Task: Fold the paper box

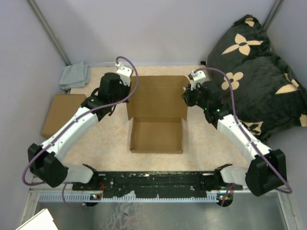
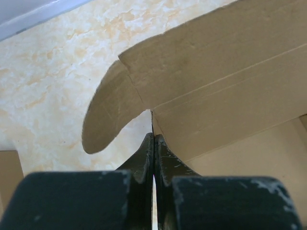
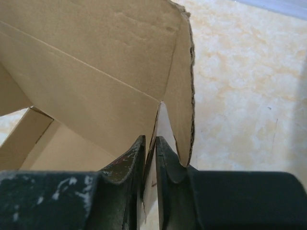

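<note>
The paper box [image 1: 157, 120] is plain brown cardboard in the middle of the table. Its shallow tray stands formed at the near side, and its lid panel [image 1: 157, 96] is raised behind it. My left gripper [image 1: 127, 101] is at the lid's left edge. In the left wrist view its jaws [image 2: 153, 139] are shut on a thin cardboard edge, and a rounded ear flap [image 2: 108, 115] hangs to the left. My right gripper [image 1: 186, 98] is at the lid's right edge. Its jaws [image 3: 150, 141] are slightly open around a cardboard sheet beside the folded side flap [image 3: 182, 96].
A flat brown cardboard sheet [image 1: 61, 114] lies at the left of the table. A grey cloth [image 1: 75, 75] sits at the back left. A black cushion with tan flowers [image 1: 254, 72] fills the right side. Grey walls close in the back and sides.
</note>
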Controlling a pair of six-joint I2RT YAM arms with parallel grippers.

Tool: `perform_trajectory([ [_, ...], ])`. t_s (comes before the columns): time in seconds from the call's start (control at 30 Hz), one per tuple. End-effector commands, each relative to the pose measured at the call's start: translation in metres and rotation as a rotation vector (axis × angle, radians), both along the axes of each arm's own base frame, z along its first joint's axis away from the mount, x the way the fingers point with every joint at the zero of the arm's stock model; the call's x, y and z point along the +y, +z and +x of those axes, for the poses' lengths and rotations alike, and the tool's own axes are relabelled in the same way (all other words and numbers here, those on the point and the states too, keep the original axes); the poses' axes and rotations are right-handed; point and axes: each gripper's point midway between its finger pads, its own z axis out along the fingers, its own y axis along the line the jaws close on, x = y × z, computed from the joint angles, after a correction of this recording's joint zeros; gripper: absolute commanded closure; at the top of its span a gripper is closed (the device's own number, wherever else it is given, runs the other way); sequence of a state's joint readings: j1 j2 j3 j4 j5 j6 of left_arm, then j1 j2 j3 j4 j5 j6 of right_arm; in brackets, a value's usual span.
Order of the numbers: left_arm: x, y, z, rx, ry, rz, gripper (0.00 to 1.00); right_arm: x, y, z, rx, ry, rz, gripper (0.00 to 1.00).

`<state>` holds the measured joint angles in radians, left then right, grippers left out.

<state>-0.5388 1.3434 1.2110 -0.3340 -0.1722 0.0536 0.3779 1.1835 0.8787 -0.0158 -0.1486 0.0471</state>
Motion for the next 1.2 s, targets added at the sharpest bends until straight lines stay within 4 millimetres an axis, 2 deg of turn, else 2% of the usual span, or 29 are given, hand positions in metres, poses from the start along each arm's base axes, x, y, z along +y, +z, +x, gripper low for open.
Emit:
perform_trajectory([
  [0.0, -0.015, 0.033, -0.008, -0.03, -0.073, -0.088, 1.0, 0.015, 0.03, 0.004, 0.077, 0.028, 0.038, 0.82],
  [0.13, -0.02, 0.038, -0.011, -0.041, -0.1, -0.111, 1.0, 0.02, 0.031, 0.004, 0.163, 0.043, 0.026, 0.76],
  [0.33, -0.025, 0.043, -0.018, -0.081, -0.156, -0.135, 1.0, 0.017, 0.031, 0.006, 0.231, 0.031, -0.023, 0.74],
  [0.57, -0.026, 0.055, -0.019, -0.13, -0.153, -0.18, 1.0, 0.012, 0.025, 0.012, 0.284, -0.008, -0.062, 0.87],
  [0.73, -0.033, 0.059, -0.014, -0.153, -0.151, -0.248, 1.0, 0.016, 0.036, 0.02, 0.173, -0.039, -0.01, 0.96],
  [0.9, -0.032, 0.065, -0.005, -0.215, -0.111, -0.285, 1.0, 0.019, 0.067, 0.03, -0.048, -0.078, 0.004, 0.96],
  [1.07, -0.03, 0.079, 0.008, -0.295, -0.065, -0.32, 1.0, 0.02, 0.091, 0.047, -0.178, -0.134, 0.031, 0.95],
  [1.17, -0.031, 0.086, 0.014, -0.327, -0.046, -0.354, 0.94, 0.021, 0.101, 0.054, -0.241, -0.167, 0.058, 0.95],
])
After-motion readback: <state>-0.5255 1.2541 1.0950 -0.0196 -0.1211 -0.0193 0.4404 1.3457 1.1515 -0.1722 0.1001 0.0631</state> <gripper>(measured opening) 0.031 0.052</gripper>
